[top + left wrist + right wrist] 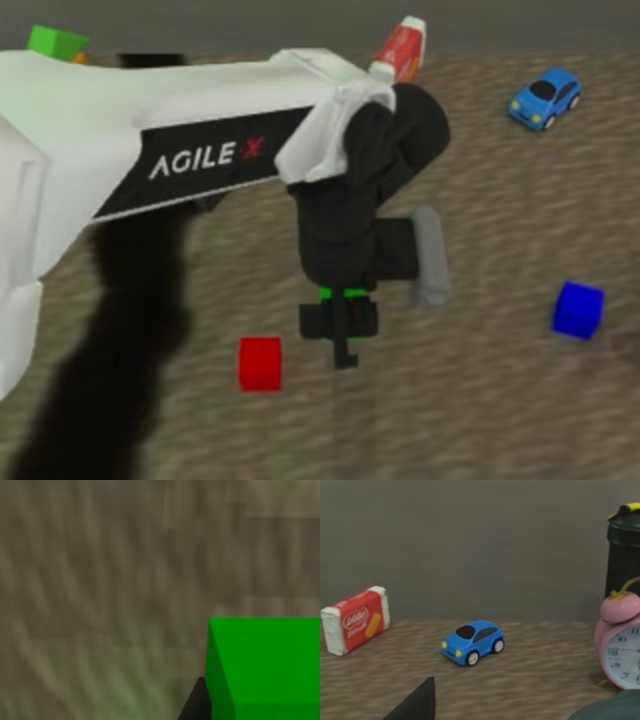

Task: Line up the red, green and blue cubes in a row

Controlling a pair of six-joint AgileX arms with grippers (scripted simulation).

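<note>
From above, the left gripper (342, 322) at frame centre is clamped on the green cube (340, 294), carrying it between the red cube (260, 362) lower left and blue cube (578, 309) at right, probably to fill the row's middle; the left wrist view shows that cube at lower right over bare table; the right wrist view shows only a blue toy car (472, 641), a red packet (355, 619), a pink clock (621, 645) and a black bin, and I cannot tell whether the right gripper's fingers are apart or together

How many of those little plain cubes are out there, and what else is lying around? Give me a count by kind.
Small cubes: 3 – red cube, green cube in the left gripper, blue cube
Toy cars: 1 – blue toy car
Snack packets: 1 – red and white packet
Alarm clocks: 1 – pink alarm clock
Larger green blocks: 1 – green block
Black bins: 1 – black bin
Total: 8
</note>
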